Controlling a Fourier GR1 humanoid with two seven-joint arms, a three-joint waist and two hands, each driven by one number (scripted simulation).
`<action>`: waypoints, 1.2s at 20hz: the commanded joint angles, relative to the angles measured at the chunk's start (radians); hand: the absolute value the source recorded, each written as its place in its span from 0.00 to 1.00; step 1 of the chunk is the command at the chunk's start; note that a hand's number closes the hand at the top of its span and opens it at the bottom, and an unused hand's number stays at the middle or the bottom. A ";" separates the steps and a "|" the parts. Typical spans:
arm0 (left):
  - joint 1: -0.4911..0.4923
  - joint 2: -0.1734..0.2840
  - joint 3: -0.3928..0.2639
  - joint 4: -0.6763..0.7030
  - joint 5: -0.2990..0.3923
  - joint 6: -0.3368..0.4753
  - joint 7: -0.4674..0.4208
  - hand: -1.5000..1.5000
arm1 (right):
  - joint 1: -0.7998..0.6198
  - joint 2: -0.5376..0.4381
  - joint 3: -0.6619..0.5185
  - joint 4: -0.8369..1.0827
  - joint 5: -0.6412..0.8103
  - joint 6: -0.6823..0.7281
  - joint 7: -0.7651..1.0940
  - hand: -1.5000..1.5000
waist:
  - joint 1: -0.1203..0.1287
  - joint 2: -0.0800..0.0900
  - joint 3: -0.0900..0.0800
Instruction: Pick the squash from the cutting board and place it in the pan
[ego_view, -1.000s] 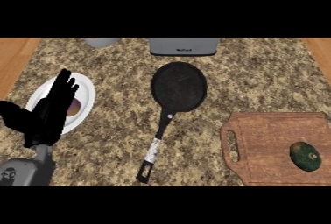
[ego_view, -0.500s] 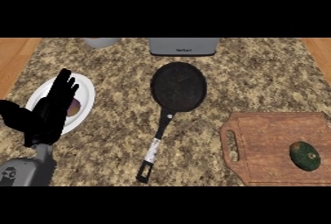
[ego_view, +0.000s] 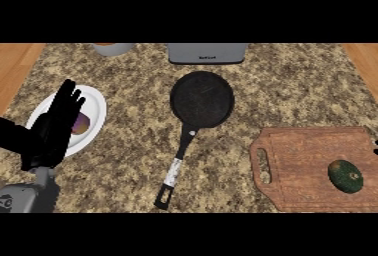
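Observation:
A dark green squash lies on the right part of the wooden cutting board at the counter's right. The black pan sits in the middle of the counter, its handle running down toward the front edge. My left hand stands open at the left, fingers up, partly over a white plate, far from the squash. My right hand just peeks in at the right edge of the head view.
On the white plate lies a purple and yellow item, half hidden by my left hand. A grey toaster and a pale cup stand at the back edge. Wooden floor shows at both sides of the counter.

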 joint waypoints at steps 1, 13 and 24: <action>-0.027 -0.022 -0.006 -0.001 -0.017 0.017 0.033 0.50 | 0.056 0.054 0.011 -0.164 0.093 0.005 0.155 0.00 | -0.005 0.000 0.000; -0.020 -0.034 0.055 0.026 -0.036 -0.048 -0.002 0.50 | -0.055 0.266 0.098 -0.113 0.289 0.068 0.214 0.00 | 0.010 0.003 0.001; 0.018 -0.061 0.085 -0.012 -0.059 -0.091 0.012 0.50 | -0.178 0.342 0.037 0.013 0.365 0.149 0.147 0.00 | 0.013 0.003 0.001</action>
